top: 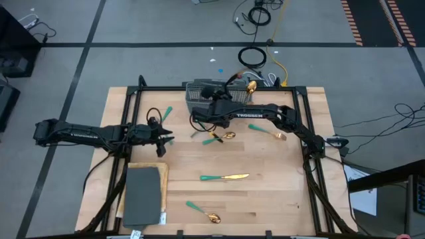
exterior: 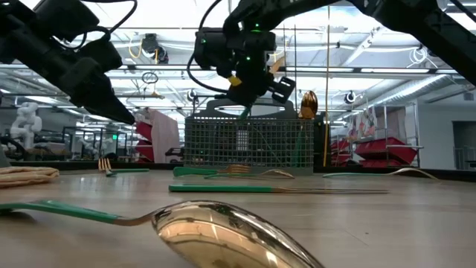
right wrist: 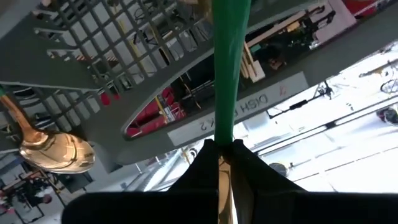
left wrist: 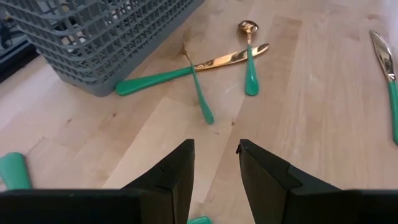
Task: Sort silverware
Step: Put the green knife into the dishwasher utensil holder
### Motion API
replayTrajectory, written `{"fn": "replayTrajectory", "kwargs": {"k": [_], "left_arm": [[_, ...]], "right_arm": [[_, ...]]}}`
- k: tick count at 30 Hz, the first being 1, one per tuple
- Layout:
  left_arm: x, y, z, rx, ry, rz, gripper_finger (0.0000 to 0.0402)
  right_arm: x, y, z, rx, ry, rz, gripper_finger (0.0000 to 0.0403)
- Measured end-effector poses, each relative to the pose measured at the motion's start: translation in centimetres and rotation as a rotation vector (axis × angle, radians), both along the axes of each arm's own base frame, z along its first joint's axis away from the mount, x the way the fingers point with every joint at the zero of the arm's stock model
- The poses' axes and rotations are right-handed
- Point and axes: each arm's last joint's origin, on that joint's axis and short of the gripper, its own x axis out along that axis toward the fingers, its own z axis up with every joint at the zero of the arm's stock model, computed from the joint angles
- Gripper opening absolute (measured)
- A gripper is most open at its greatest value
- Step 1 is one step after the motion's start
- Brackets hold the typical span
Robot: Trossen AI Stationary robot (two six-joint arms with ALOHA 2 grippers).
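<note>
The right gripper (top: 207,95) hangs above the grey caddy (top: 199,99) at the far side of the table (top: 279,192), its fingers clamped on a green handle (right wrist: 227,74). The left gripper (top: 166,137) hovers at the left, fingers slightly apart and empty. Other silverware (top: 224,177) lies scattered on the table.

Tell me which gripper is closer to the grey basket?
Right. The right gripper hangs just above the grey basket, holding a green-handled utensil. The left gripper hovers open over the table, off to the basket's side.
</note>
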Motion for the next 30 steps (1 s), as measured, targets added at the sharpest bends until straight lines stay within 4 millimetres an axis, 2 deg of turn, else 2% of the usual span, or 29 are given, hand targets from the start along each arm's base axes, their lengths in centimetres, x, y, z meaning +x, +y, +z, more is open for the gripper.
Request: {"fn": "replayTrajectory", "kwargs": {"k": [15, 18, 25, 30], "left_arm": [[-0.01, 0.07, 0.01, 0.017, 0.002, 0.016, 0.0132], [-0.01, 0.07, 0.01, 0.017, 0.002, 0.016, 0.0132], [-0.02, 0.06, 0.01, 0.017, 0.002, 0.015, 0.0132], [-0.02, 0.07, 0.01, 0.018, 0.002, 0.015, 0.0132]], "right_arm": [[0.39, 0.24, -0.29, 0.109, 0.054, 0.049, 0.0003], [0.43, 0.25, -0.34, 0.131, 0.059, 0.058, 0.0024], [0.47, 0.26, -0.37, 0.141, 0.047, 0.059, 0.0102], [0.68, 0.22, -0.31, 0.131, 0.018, 0.059, 0.0123]]}}
